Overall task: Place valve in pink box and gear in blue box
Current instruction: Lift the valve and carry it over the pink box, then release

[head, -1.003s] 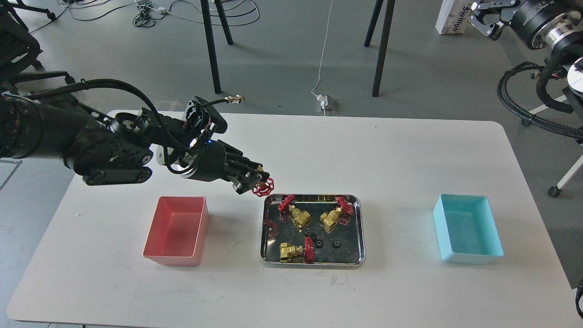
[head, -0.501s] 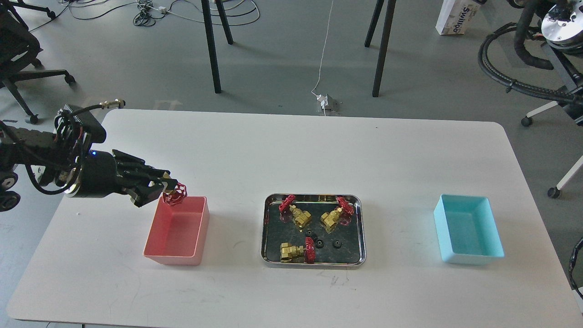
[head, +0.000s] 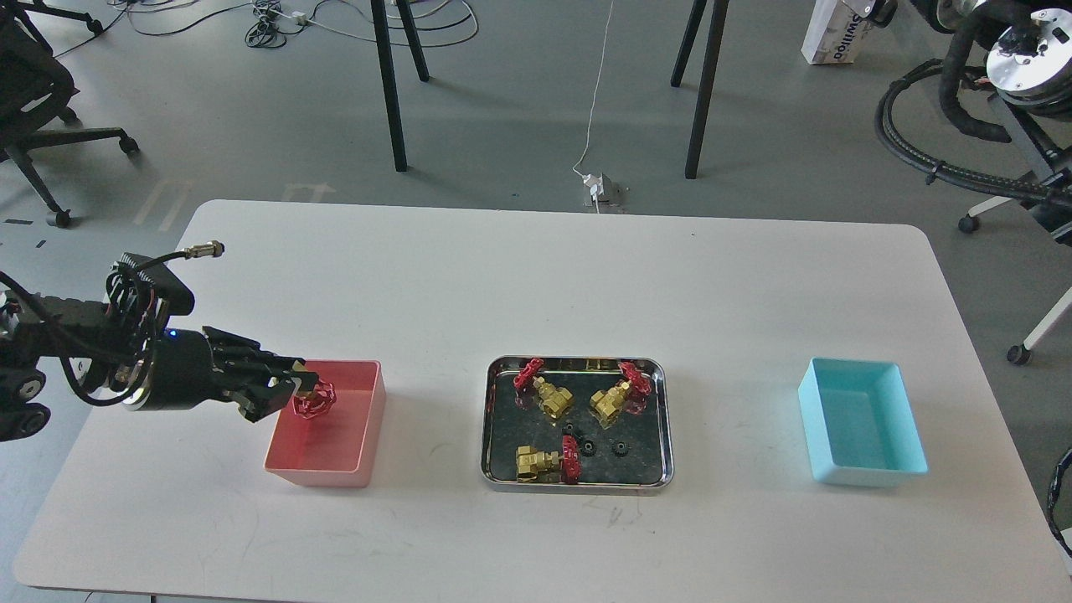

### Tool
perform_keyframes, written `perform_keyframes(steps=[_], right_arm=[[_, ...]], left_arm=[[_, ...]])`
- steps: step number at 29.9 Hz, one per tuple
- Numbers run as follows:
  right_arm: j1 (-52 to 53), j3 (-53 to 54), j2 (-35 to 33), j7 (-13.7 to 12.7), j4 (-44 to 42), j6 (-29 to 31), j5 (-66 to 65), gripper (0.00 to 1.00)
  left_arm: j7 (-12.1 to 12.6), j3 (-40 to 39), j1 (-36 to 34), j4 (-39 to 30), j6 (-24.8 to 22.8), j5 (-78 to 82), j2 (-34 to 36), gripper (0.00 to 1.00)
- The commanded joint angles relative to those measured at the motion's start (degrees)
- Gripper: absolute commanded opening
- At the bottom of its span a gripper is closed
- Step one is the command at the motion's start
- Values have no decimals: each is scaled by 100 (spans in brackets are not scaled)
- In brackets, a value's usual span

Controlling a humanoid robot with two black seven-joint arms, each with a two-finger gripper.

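A white round-cornered bench (head: 536, 276) stands on a grey floor (head: 519, 100). At 12 o'clock, black legs (head: 387, 84) and a thin white cable (head: 596, 84); at 11, tangled cables (head: 276, 17); at 10, a chair base (head: 50, 159).

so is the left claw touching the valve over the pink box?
Touching. The head view shows the left claw closed on the valve, its red handwheel sticking out past the fingertips above the pink box.

valves 4 (head: 314, 403) | gears 3 (head: 620, 449) | boxes 2 (head: 863, 469) | tray 1 (head: 578, 485)
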Motion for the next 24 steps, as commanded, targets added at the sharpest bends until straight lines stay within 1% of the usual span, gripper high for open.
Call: perform_keyframes(steps=[1,5,11,15,17,22,24], right_arm=[[-73,3,0,2,-1,0,1,100],[-135,12,-9,2,-1,-9,1,100],[-170,12,-18,2,-1,0,10,100],[-196,12,-18,2,8,0,10,100],[-214,12,-18,2,-1,0,10,100],[-275,21,-18,2,8,0,10,100],[-284,21,-18,2,8,0,10,100]], left_arm=[[-1,-59,137,168,-12,-1,-153,17],[-1,-68,294,379,-12,-10,-302,18],[-1,-77,655,880,-4,-1,-566,19],[-1,-138,725,951,-12,-10,-637,20],[-1,-156,734,951,-12,-1,-646,23],[-1,-156,743,951,-4,-1,-646,39],[-1,-156,743,942,-4,-1,-646,42]])
